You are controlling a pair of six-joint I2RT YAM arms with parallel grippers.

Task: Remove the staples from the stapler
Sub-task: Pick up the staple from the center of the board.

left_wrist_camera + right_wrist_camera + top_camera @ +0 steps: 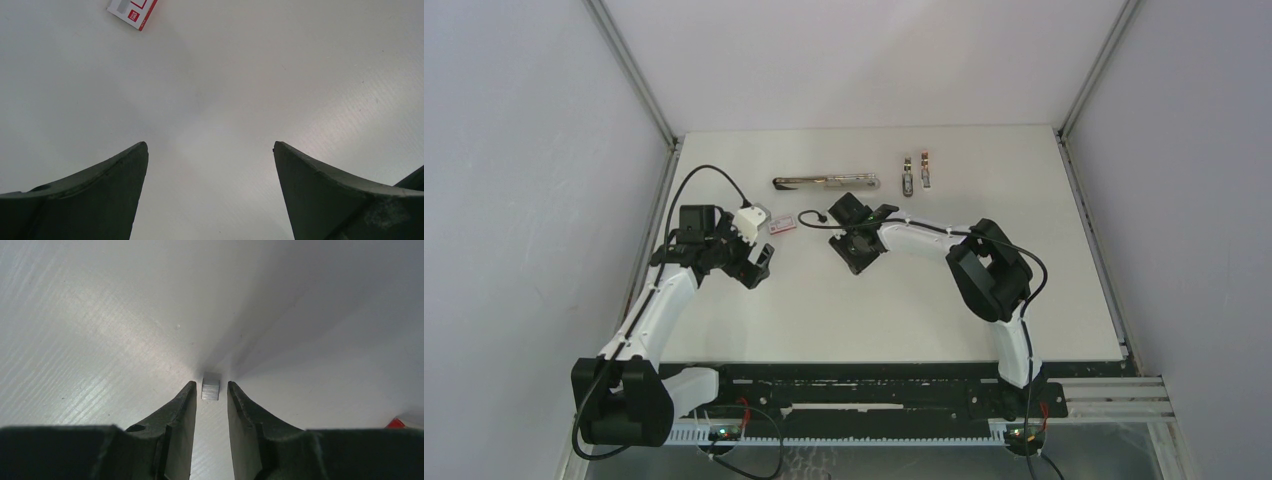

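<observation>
The stapler (825, 182) lies opened out flat, long and silver, at the back of the table. Two short silver-grey metal strips (908, 175) (927, 172) lie to its right. A tiny block of staples (210, 386) rests on the table right at the tips of my right gripper (211, 385). Its jaws stand narrowly open, with a thin gap on either side of the block. From above, the right gripper (861, 258) points down in front of the stapler. My left gripper (210, 145) (759, 268) is wide open over bare table and holds nothing.
A small pink-and-white box (781, 224) (132, 11) lies between the two grippers, just ahead of the left one. A black cable (814, 219) loops by the right wrist. Grey walls close in the white table (1024, 290) on the left, back and right.
</observation>
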